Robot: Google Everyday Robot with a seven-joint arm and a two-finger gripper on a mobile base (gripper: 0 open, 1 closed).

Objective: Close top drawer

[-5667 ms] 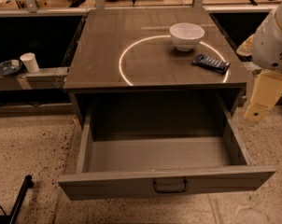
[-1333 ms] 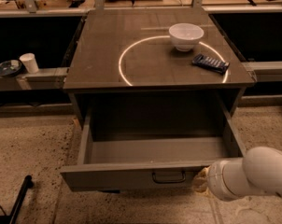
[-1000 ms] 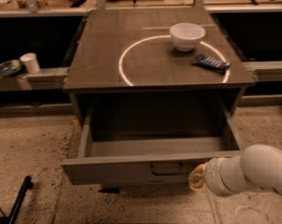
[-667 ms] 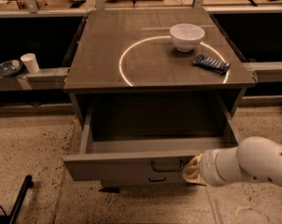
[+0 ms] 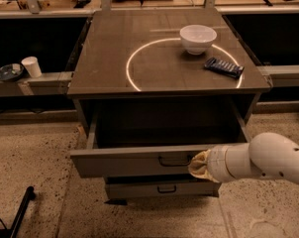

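The top drawer is a wide grey-brown drawer under the cabinet top, still well open. Its front panel carries a dark loop handle at its centre. My gripper comes in from the right on a white arm and presses against the drawer front just right of the handle. Its tip is wrapped in tan material. Below the top drawer a narrower drawer with a smaller handle shows.
On the cabinet top stand a white bowl and a dark flat packet, inside a lit white ring. A white cup and a dark dish sit on a low shelf at left. A black bar lies on the speckled floor at lower left.
The arm came down from the right to the drawer front and has pushed the top drawer only part of the way in. The narrower drawer below has come into view.
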